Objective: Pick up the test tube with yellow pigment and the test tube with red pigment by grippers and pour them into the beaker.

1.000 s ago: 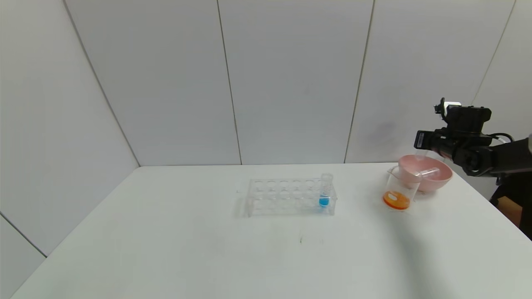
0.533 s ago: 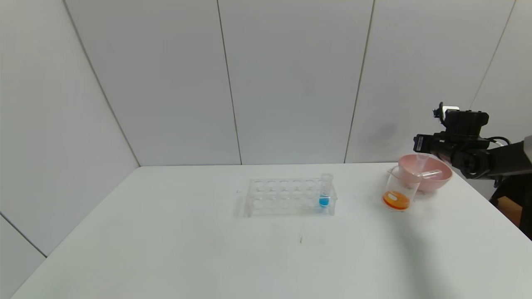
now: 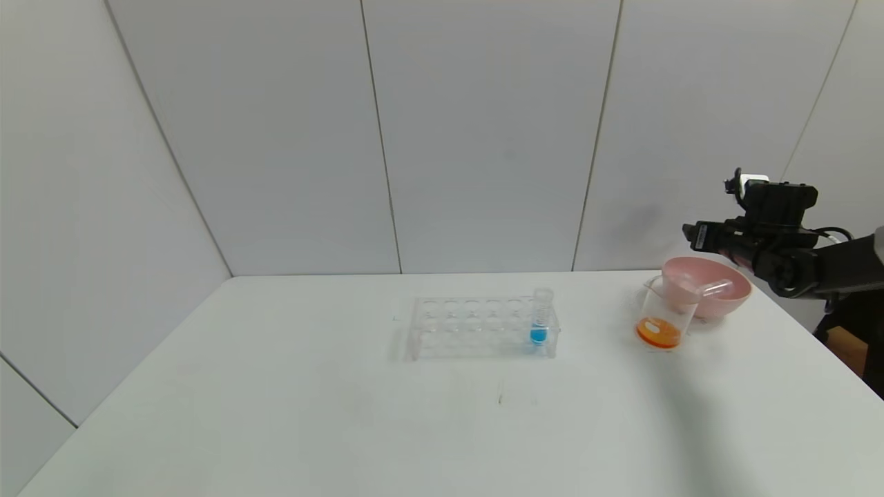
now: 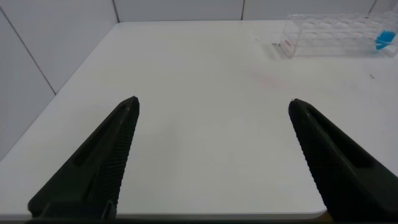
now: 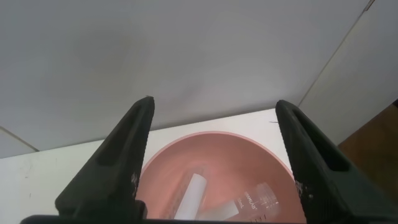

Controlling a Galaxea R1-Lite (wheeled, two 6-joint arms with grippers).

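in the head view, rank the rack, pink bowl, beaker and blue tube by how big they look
1. Rack: largest, and the widest.
2. Pink bowl: narrower than the rack.
3. Beaker: smaller than the bowl right behind it.
4. Blue tube: smallest, a slim tube standing in the rack.

I see a smooth matt white desk (image 3: 345,414) under clear glossy plastic: the rack (image 3: 476,328) and the beaker (image 3: 664,314) on the right. The pink bowl (image 3: 725,300) behind it looks smooth, faintly glossy plastic. Both tools, left (image 4: 211,158) and right (image 5: 214,158), have matt black, finely ribbed fingers.
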